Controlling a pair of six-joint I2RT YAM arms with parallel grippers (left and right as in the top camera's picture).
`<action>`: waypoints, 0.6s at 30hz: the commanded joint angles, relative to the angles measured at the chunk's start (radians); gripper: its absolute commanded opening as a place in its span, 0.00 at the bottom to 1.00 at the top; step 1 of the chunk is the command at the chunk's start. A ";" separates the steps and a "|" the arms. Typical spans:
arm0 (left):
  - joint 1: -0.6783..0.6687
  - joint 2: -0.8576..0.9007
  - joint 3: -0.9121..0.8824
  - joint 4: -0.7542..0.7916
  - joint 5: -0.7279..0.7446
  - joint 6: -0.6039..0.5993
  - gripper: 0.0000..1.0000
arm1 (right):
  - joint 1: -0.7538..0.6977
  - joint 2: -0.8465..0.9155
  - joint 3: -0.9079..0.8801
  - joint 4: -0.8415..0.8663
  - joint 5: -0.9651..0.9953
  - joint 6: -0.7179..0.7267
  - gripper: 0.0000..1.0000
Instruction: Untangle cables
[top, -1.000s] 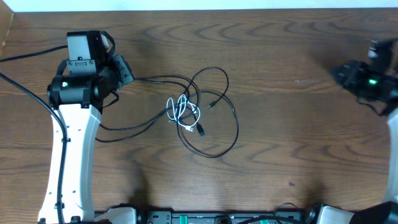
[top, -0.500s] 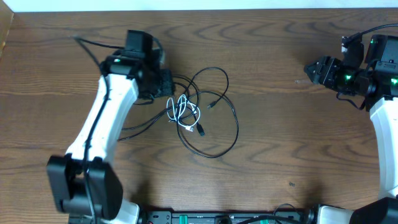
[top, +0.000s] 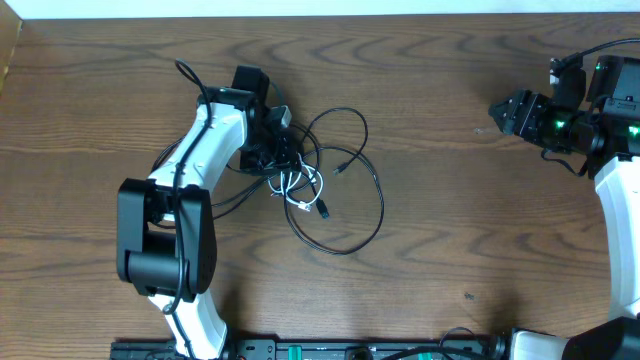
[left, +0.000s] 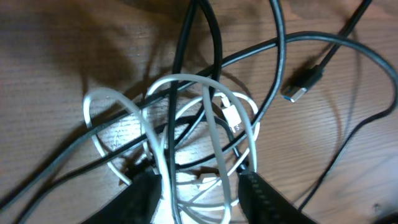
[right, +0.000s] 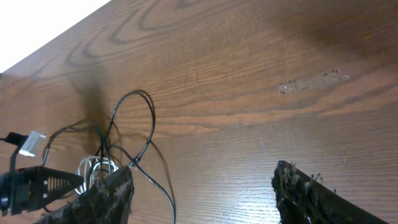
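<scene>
The cables lie tangled at the table's middle. The short white cable (top: 296, 184) is coiled in small loops, and a long black cable (top: 378, 205) runs round and through it in wide loops. My left gripper (top: 283, 163) is down on the left side of the tangle. In the left wrist view it (left: 199, 200) is open, and its fingers (left: 146, 198) straddle several loops of the white cable (left: 180, 81). Black strands (left: 280, 62) cross over them, and a black plug (left: 305, 84) lies free to the right. My right gripper (top: 503, 110) hovers far right, open (right: 202, 199) and empty, apart from the black cable (right: 151, 124).
The left arm's own thick black wire (top: 186, 76) arcs behind its wrist. A pale scuff (right: 311, 84) marks the wood near the right gripper. The table's far edge (top: 320, 14) runs along the top.
My left arm has swung right from the left side of the table and come down on the tangle. My right arm came in from the right edge, opened wider, then held still.
</scene>
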 joint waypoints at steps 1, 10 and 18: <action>0.002 0.038 -0.006 0.010 0.015 0.028 0.35 | 0.003 0.005 0.007 -0.001 0.001 0.005 0.70; 0.002 -0.003 0.056 0.051 0.053 -0.003 0.08 | 0.003 0.005 0.007 0.000 0.001 0.005 0.71; 0.001 -0.275 0.248 0.131 0.282 -0.058 0.08 | 0.064 0.005 0.007 0.015 0.000 0.005 0.75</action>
